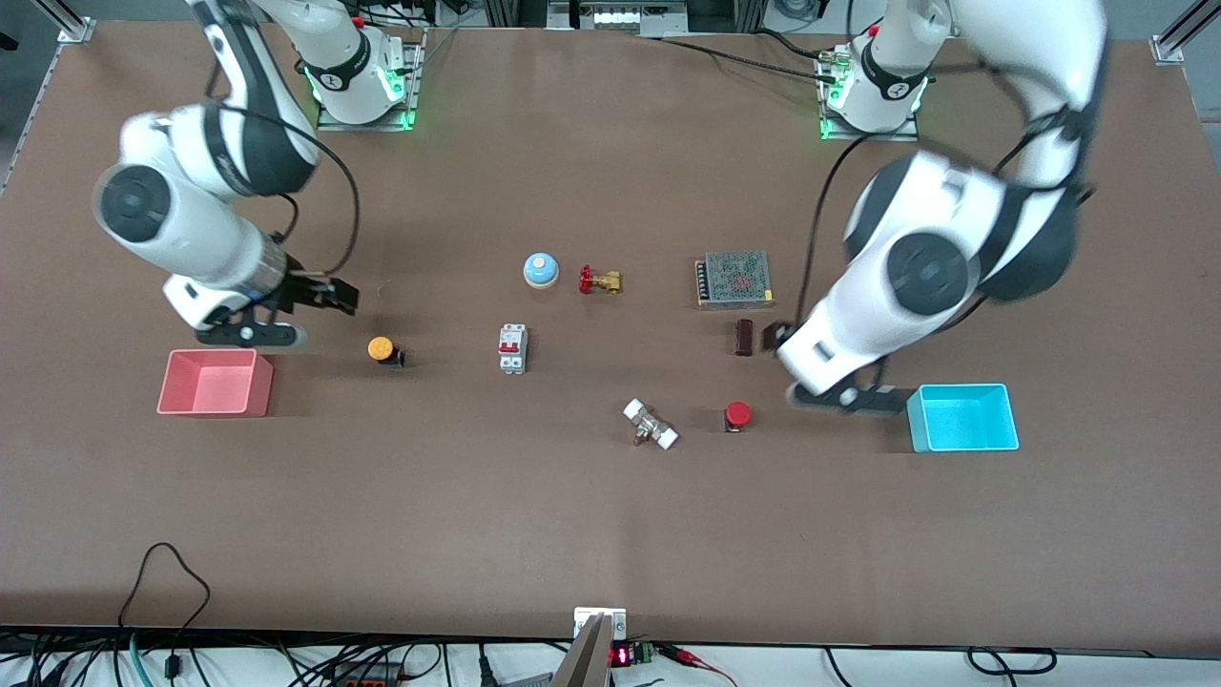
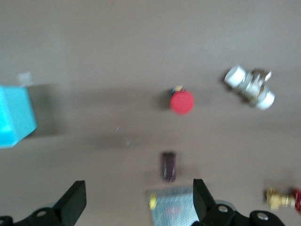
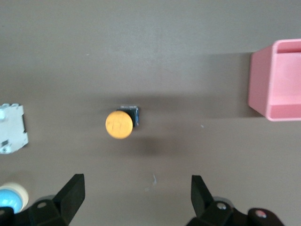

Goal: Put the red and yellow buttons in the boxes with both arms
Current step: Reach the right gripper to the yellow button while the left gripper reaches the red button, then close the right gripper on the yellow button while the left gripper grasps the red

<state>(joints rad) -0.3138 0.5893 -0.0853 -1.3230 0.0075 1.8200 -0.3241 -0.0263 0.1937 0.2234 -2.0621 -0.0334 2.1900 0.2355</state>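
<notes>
The brown desk (image 1: 610, 534) carries everything, with broad bare room along its edge nearest the front camera. The pink-red box (image 1: 216, 383) sits toward the right arm's end, the cyan box (image 1: 962, 417) toward the left arm's end, both open-topped with their long sides running along the desk's length.

The right gripper (image 1: 324, 294) hangs over bare desk between the pink-red box and the yellow button (image 1: 381, 349). Its wrist view shows what the front view hides: the fingers spread wide and empty, the yellow button (image 3: 119, 124) standing upright, cap up on its black base.

The left gripper (image 1: 777, 334) hovers over the desk near a small dark brown part (image 1: 744, 337); its wrist view shows wide, empty fingers. The red button (image 1: 736, 415) stands between a white-capped valve (image 1: 651, 425) and the cyan box, cap up, with bare desk around it.
</notes>
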